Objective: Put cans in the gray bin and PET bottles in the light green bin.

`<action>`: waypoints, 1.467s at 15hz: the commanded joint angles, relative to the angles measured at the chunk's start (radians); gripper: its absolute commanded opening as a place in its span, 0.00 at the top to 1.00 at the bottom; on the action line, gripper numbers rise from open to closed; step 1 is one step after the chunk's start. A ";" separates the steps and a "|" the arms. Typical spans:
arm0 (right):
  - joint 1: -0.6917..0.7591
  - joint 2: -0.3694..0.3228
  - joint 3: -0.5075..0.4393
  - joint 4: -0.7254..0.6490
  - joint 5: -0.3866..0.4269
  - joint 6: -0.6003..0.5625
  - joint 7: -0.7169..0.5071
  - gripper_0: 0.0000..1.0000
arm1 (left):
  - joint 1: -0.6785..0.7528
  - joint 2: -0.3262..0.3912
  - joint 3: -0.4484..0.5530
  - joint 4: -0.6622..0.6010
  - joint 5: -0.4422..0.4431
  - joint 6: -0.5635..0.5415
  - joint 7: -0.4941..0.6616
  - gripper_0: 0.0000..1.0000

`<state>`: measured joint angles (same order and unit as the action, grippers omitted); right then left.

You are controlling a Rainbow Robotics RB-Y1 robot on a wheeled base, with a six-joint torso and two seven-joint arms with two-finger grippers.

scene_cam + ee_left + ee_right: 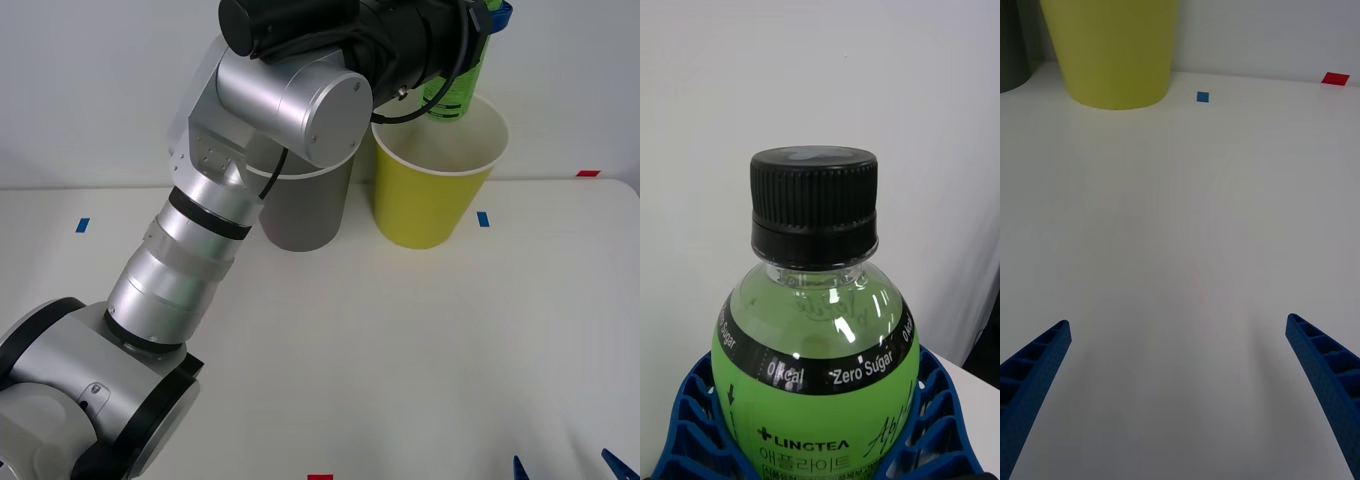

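Observation:
My left gripper (489,16) is shut on the PET bottle (455,85), a small bright green one, and holds it just above the open mouth of the light green bin (430,200). In the left wrist view the blue fingers (685,420) cup the bottle (816,360) on both sides below its black cap (814,202). The gray bin (305,215) stands right beside the green one, half hidden behind my left arm. My right gripper (565,468) rests open low over the table's near right, nothing between its fingers (1322,375). Cans are out of view.
Small blue tape marks (82,225) (483,218) and red marks (588,173) (320,477) lie on the white table (400,350). A white wall stands right behind the bins. My left arm (200,250) crosses the table's left half.

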<state>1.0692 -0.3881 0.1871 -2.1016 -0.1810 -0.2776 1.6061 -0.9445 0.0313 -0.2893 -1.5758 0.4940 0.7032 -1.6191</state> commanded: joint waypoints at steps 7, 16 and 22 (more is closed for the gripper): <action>0.000 0.000 0.000 0.000 0.000 0.000 0.000 0.00 | -0.016 -0.048 -0.016 0.128 -0.017 -0.131 -0.039 1.00; 0.000 0.000 0.000 0.000 0.000 0.000 0.000 0.00 | -0.017 -0.049 -0.030 0.227 -0.035 -0.278 -0.065 1.00; 0.000 0.000 0.000 0.000 0.000 0.000 0.000 0.00 | -0.016 -0.049 -0.034 0.227 -0.041 -0.294 -0.058 1.00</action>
<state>1.0692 -0.3881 0.1871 -2.1016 -0.1810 -0.2776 1.6061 -0.9618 -0.0175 -0.3201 -1.3482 0.4527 0.4117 -1.6805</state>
